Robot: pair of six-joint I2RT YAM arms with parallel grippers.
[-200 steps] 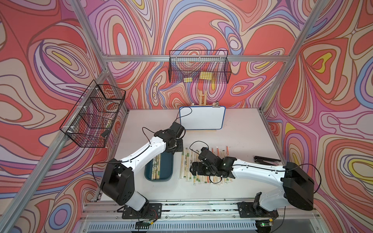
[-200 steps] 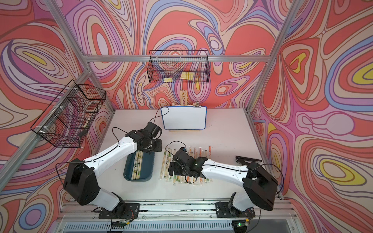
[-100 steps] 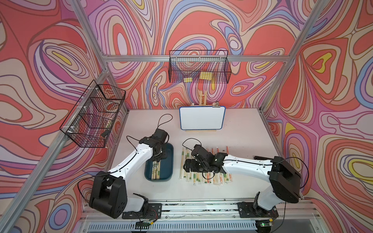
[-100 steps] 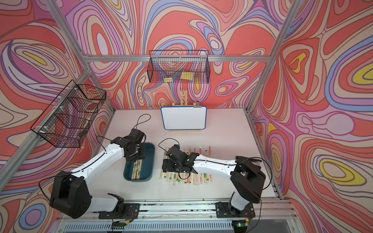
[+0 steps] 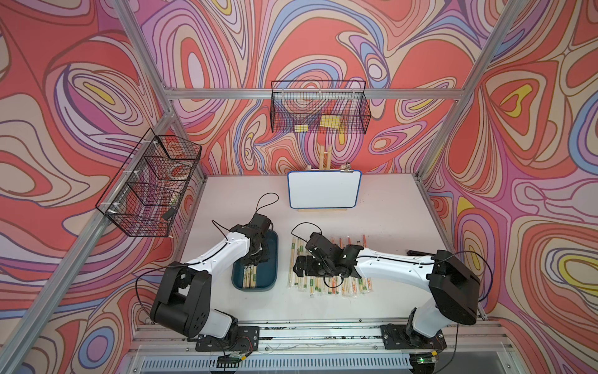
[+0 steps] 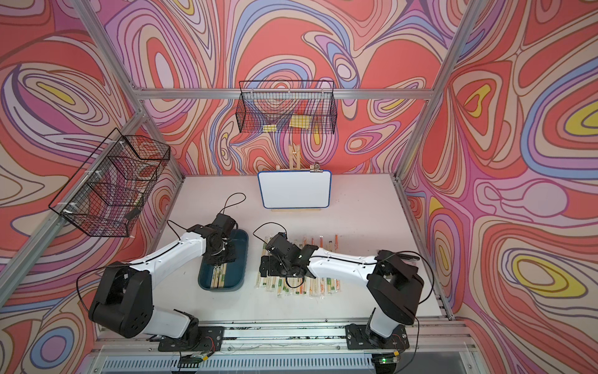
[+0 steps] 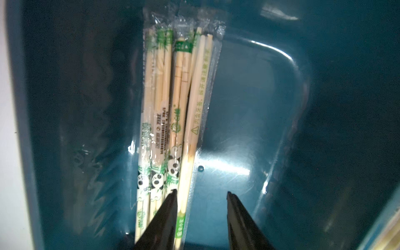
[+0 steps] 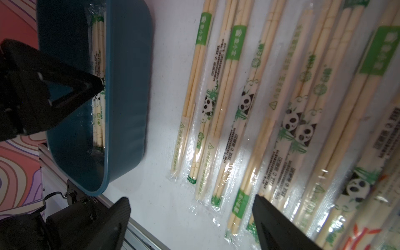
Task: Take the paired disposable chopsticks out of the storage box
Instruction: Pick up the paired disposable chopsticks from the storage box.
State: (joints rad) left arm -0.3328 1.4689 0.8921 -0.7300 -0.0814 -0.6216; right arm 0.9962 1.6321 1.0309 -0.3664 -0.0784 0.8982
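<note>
**Entry: left arm working inside the box.**

The shallow dark teal-blue plastic storage box [image 5: 271, 265], with rounded corners, sits on the pale tabletop [image 5: 388, 210]. Its long side runs away from the arm bases. Three or four pairs of pale bamboo disposable chopsticks [image 7: 173, 108] in clear printed sleeves are inside. They are bundled side by side with their long axis along the box's length, nearer its left long wall. The rest of the box floor is bare.

Left end effector [image 7: 201, 194] is down in the box at about mid-length of the bundle. Its black fingers are part-spread and pinch nothing.
- One fingertip [image 7: 170, 205] sits over the seam between the panda-printed sleeves and the outermost pair; I cannot tell if it touches.
- The other fingertip stands over bare floor, so the outermost pair lies just inside the gap.
- The closing line runs across the sticks' long axis, which I judge right for a pinch.
- The left arm is clearly the nearer one.

Right end effector [image 8: 191, 198] is spread wide and empty. It hovers over the row of sleeved pairs [image 8: 238, 97] laid out on the tabletop, just beside the box's right wall. It is outside the box, so it blocks nothing.

Risks, as I judge them: the fingertip may drag the neighbouring sleeve, and the slick film may slip.

The white board [image 5: 323, 189] on its small wooden easel and the black wire mesh baskets [image 5: 318, 110] are well apart from the work.
</note>
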